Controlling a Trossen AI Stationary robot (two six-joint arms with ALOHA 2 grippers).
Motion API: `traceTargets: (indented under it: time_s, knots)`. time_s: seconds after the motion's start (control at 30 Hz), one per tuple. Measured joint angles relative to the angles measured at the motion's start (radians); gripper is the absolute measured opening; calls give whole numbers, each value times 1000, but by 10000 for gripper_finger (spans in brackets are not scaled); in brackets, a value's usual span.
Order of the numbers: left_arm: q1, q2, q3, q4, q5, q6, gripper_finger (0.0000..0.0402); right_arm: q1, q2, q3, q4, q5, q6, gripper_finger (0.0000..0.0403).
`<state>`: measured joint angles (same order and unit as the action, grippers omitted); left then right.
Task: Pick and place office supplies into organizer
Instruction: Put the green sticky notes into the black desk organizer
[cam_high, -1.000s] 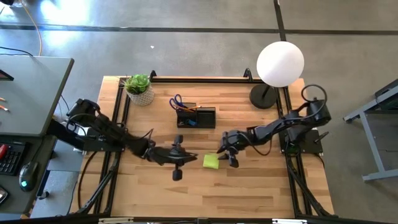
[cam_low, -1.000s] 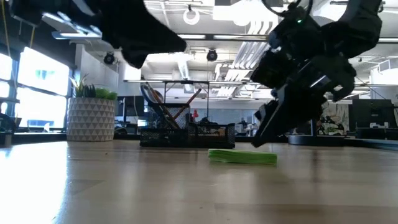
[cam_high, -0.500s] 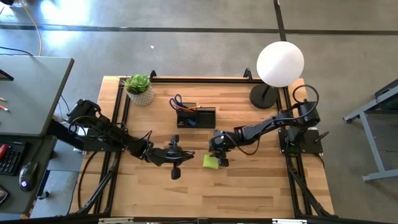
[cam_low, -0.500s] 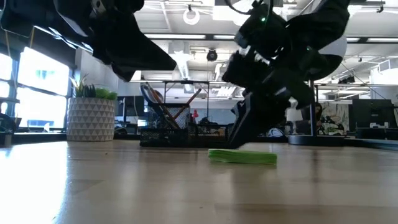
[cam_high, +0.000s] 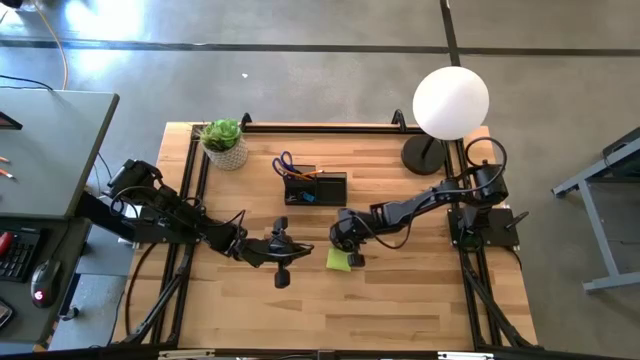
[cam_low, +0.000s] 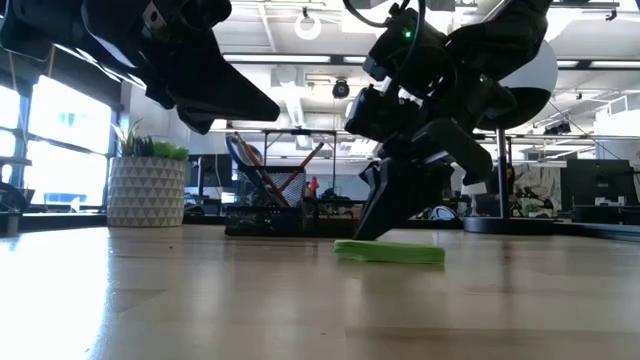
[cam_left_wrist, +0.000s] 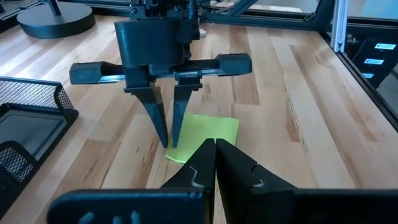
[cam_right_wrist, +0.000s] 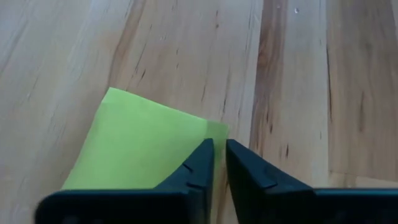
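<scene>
My right gripper (cam_high: 344, 243) has swept in across the table over the last second and now stands tip-down at the edge of the sticky pad (cam_high: 339, 260). A second ago it hung off to the pad's far side with its jaws spread; now they have narrowed to a thin slit. In the left wrist view the right gripper (cam_left_wrist: 166, 134) plants both fingertips on the pad's (cam_left_wrist: 203, 137) near corner. The right wrist view shows that corner sitting between the jaws, with only a narrow gap left. I cannot tell whether they pinch the pad yet; it lies flat on the wood, not lifted.

My left gripper (cam_high: 286, 247) hovers just beside the pad, on the side away from the right arm, jaws pressed together and holding nothing.

The organizer (cam_high: 315, 187) sits beyond both grippers, well apart from the pad, with scissors (cam_high: 284, 162) already in it. I judge the grasp is about to complete.
</scene>
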<state>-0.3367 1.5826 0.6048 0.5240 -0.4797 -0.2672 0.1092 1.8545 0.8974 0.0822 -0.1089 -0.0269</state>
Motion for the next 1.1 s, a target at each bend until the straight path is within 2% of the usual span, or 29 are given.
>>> traceTargets:
  time_s: [0.13, 0.4, 0.5, 0.73, 0.9, 1.1]
  knots:
    - [0, 0, 0, 0, 0, 0, 3, -3, 0, 0, 1, -6, 0, 4]
    - [0, 0, 0, -1, 0, 0, 3, -5, 0, 0, 0, -11, 4, 3]
    - [0, 0, 0, -2, 0, 0, 3, -15, 0, 0, 0, -26, 26, 12]
    - [0, 0, 0, -3, 0, 0, 3, -47, 0, 35, -59, -145, 55, 48]
    - [0, 0, 0, -4, 0, 0, 3, -47, 0, 120, -215, -110, 41, 77]
    - [0, 0, 0, -3, 0, 0, 3, -35, -1, 185, -339, -66, 26, 87]
